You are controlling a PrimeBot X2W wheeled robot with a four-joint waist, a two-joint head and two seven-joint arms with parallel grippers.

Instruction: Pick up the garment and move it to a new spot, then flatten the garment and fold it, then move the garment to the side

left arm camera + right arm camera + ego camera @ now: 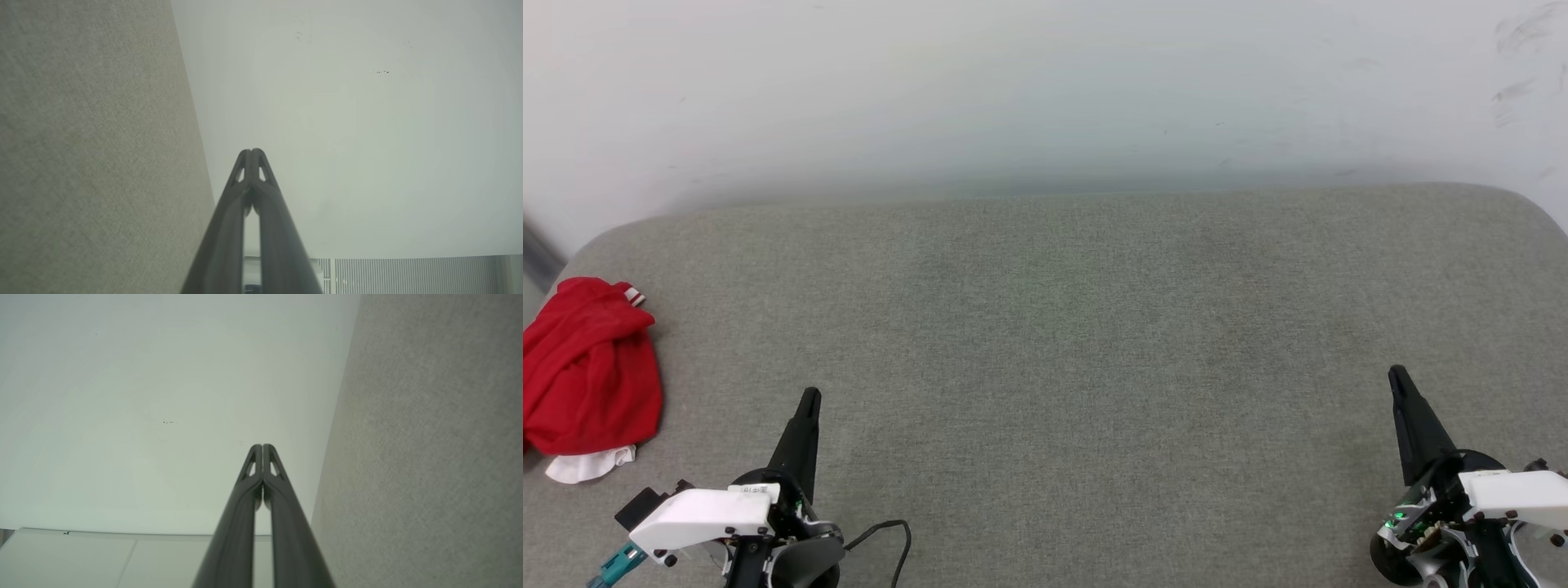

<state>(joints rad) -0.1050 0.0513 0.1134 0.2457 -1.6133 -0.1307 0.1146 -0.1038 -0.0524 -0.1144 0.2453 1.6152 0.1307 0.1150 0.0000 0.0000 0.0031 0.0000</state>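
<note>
Red garment (592,376), one, lies crumpled on grey fabric surface (1045,327); left claw (809,400) and right claw (1398,377), two, pinched closed, empty.

Soft red cloth garment (592,376), coarse matt grey woven upholstery (1062,343), smooth matt wall (1013,90)

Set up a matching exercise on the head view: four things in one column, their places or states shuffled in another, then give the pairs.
1. garment
2. left end effector
3. right end effector
4. wall

A. shut, lower right
B. white, behind the grey surface
C. crumpled, at the surface's far left edge
D. shut, lower left

Pairs: 1-C, 2-D, 3-A, 4-B
</note>
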